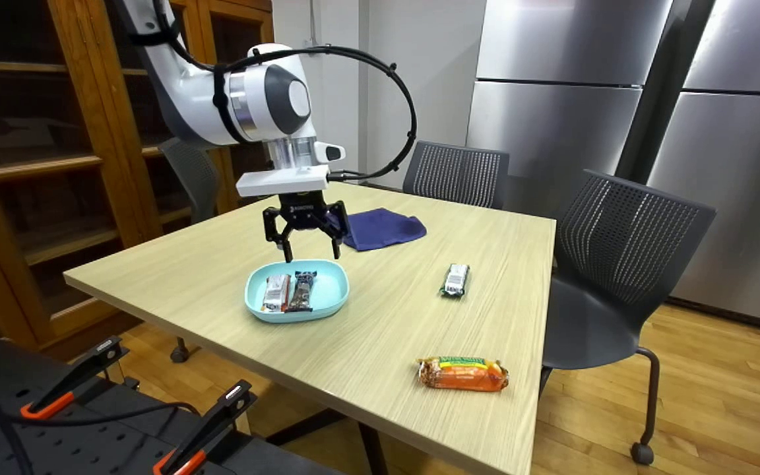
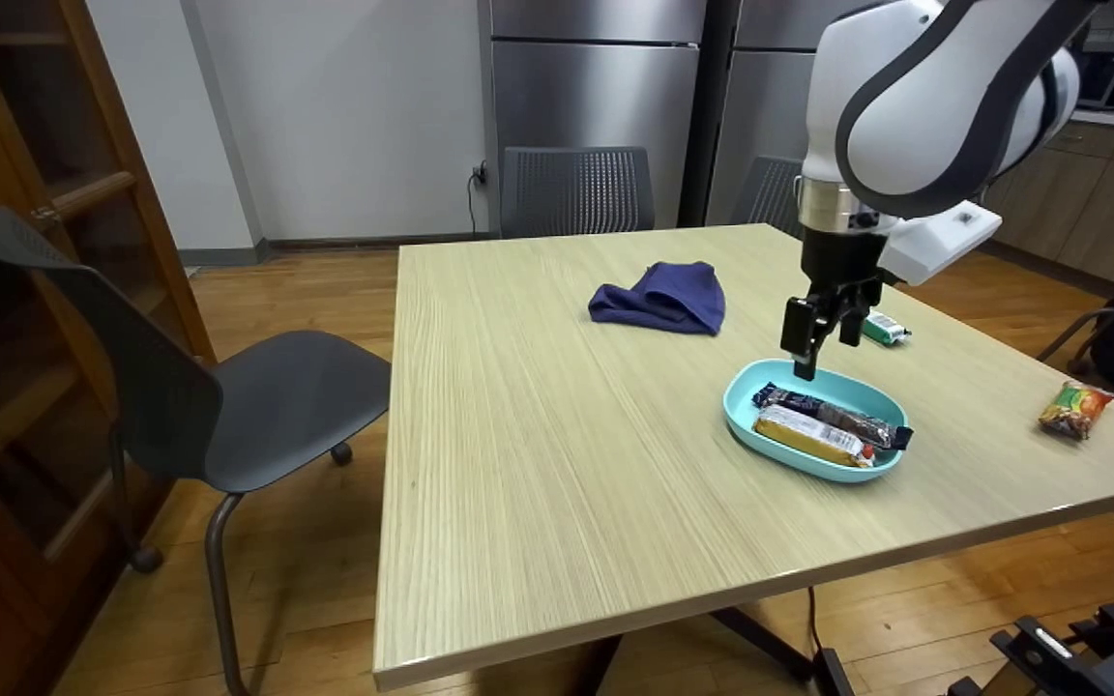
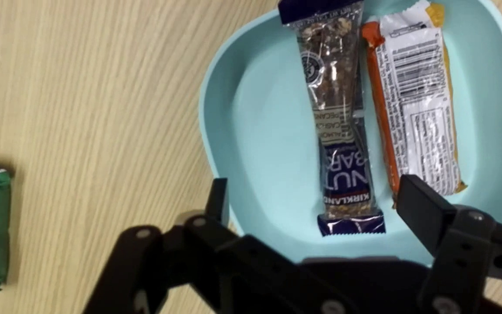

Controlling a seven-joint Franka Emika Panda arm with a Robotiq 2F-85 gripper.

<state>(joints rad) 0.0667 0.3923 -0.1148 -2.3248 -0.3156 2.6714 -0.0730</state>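
Observation:
My gripper (image 1: pixel 312 253) stands open above a light teal tray (image 1: pixel 330 285), with nothing held between its fingers. In the wrist view, a dark-ended nut bar (image 3: pixel 336 126) lies lengthwise inside the tray (image 3: pixel 273 131), below the gap between the spread fingers. Beside it is a white and orange wrapped bar (image 3: pixel 423 104), whose near end is partly covered by the right-hand finger (image 3: pixel 425 213). Both bars rest side by side on the tray floor in both exterior views. The fingertips appear to hover over the tray without touching either bar.
A green and white bar (image 1: pixel 456 280) lies on the wooden table (image 1: pixel 380 330) away from the tray. Closer to the table edge sits an orange package (image 1: pixel 463 376). A crumpled blue cloth (image 2: pixel 668 298) lies behind the tray. Chairs (image 1: pixel 611 277) surround the table.

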